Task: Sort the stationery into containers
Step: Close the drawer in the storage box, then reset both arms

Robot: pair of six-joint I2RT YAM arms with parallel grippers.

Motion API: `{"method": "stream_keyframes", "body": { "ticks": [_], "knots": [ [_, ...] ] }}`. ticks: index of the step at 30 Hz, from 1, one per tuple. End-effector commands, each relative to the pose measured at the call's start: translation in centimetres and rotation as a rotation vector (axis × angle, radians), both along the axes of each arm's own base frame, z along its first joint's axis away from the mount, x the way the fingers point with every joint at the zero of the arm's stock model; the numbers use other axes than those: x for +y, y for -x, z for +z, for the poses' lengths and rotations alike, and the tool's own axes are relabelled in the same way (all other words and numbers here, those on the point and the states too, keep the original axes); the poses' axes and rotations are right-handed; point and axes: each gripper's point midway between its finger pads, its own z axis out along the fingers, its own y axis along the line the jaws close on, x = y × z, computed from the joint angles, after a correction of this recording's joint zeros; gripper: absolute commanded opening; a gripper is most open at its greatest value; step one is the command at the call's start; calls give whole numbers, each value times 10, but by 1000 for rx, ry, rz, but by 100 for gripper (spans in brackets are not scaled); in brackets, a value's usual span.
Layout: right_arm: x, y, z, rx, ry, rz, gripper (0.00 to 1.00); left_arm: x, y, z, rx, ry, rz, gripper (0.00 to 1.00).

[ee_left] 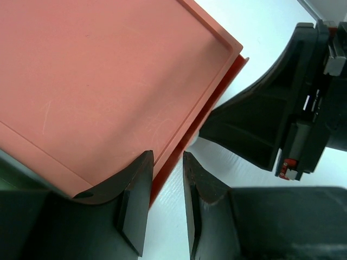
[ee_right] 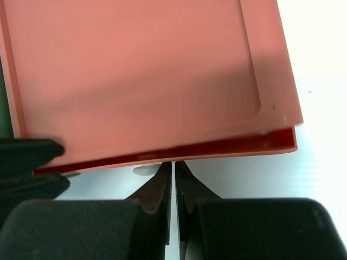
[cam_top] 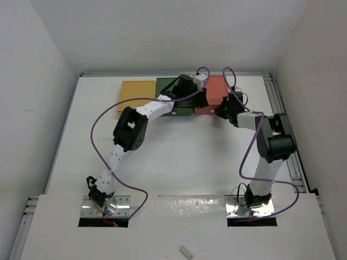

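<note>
Three flat drawer boxes stand in a row at the back: mustard yellow [cam_top: 136,92], dark green [cam_top: 172,103] and salmon red [cam_top: 217,89]. No stationery shows in any view. My left gripper [cam_top: 203,99] hangs over the salmon box's front left corner [ee_left: 108,70]. Its jaws [ee_left: 166,158] are a little apart, one finger over the lid, the other over the table, with nothing held. My right gripper [cam_top: 220,112] is shut, its tips [ee_right: 173,163] at the salmon box's front wall [ee_right: 217,145], just right of the white knob [ee_right: 143,170].
A pale whitish stub [cam_top: 186,252] lies on the near shelf between the arm bases. The right gripper's black body [ee_left: 282,124] is close beside the left one. A rail [cam_top: 282,116] runs along the table's right side. White walls enclose the table.
</note>
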Motion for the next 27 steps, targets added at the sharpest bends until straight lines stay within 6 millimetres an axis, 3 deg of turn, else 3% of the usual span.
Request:
{"method": "stream_keyframes", "body": {
  "ticks": [1,9,12,14,15,17,18,19,20,21,22,23,24,26,27],
  "knots": [
    [12,-33,33,-135,-24,6,5,9,10,-32,69,-62,2,35],
    [21,-34,42,-158,-28,39,5,13,12,-34,78,-67,0,35],
    [29,-24,53,-179,-29,101,6,15,13,-24,67,-58,-5,42],
    [37,-11,56,-182,-27,164,8,15,15,-8,36,-50,-25,45],
    [41,-6,70,-210,-8,196,9,16,16,9,10,-40,-26,46],
    [45,4,80,-227,6,236,12,19,12,29,-33,-39,-12,48],
    [45,7,97,-263,10,246,13,22,11,41,-53,-36,-6,51],
    [44,12,100,-258,16,253,16,26,9,69,-96,-16,5,53],
    [45,17,105,-262,34,282,22,30,9,81,-105,-13,14,55],
    [43,26,118,-268,47,299,26,37,12,113,-146,13,23,59],
    [44,31,126,-273,55,318,33,49,12,119,-147,10,39,63],
    [43,36,131,-279,82,356,48,61,16,151,-192,23,67,71],
    [41,49,140,-269,97,379,53,74,16,159,-200,16,96,77],
    [34,60,153,-289,148,422,65,98,25,157,-177,-31,133,100],
    [29,74,166,-291,168,428,70,115,30,178,-201,-26,156,100]
  ]
}}
